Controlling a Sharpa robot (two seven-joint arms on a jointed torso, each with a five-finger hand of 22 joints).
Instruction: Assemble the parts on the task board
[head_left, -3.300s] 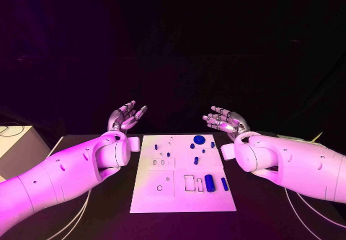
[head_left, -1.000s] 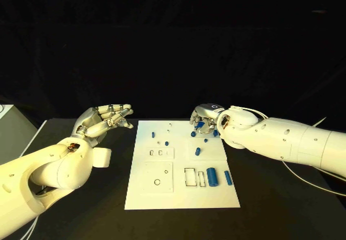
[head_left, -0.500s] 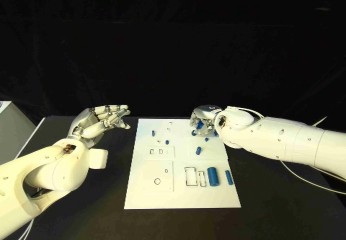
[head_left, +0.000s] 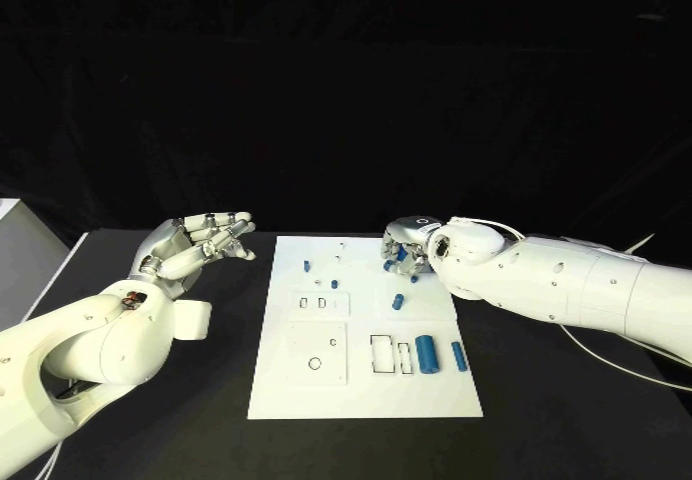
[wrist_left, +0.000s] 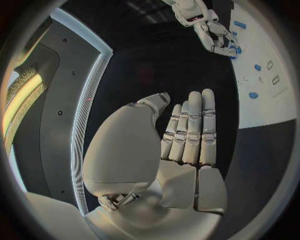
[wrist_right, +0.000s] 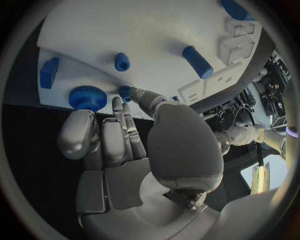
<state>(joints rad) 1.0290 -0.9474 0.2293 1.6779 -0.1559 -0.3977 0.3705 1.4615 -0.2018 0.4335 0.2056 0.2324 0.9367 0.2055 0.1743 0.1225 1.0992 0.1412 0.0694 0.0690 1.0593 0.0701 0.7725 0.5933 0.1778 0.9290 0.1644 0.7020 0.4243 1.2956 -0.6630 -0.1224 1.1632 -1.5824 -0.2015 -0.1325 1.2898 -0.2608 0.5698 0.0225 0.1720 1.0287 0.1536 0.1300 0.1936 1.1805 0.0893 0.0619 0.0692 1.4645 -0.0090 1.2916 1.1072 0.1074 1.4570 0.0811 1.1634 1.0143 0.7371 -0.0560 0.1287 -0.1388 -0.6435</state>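
Two hands out: right hand (head_left: 408, 245) is down over the task board's (head_left: 364, 392) far edge, fingers touching the blue gear (wrist_right: 87, 97) without clearly gripping it. Left hand (head_left: 195, 243) hovers off-board, fingers apart, empty.

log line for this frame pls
left hand: open, raised beside task board | right hand: fingers down at blue gear, far edge; grasp unclear

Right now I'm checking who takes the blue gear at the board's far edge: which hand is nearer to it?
Right. The right hand hovers at the blue gear, fingers beside it; the left hand hangs off the task board, beyond its other side.
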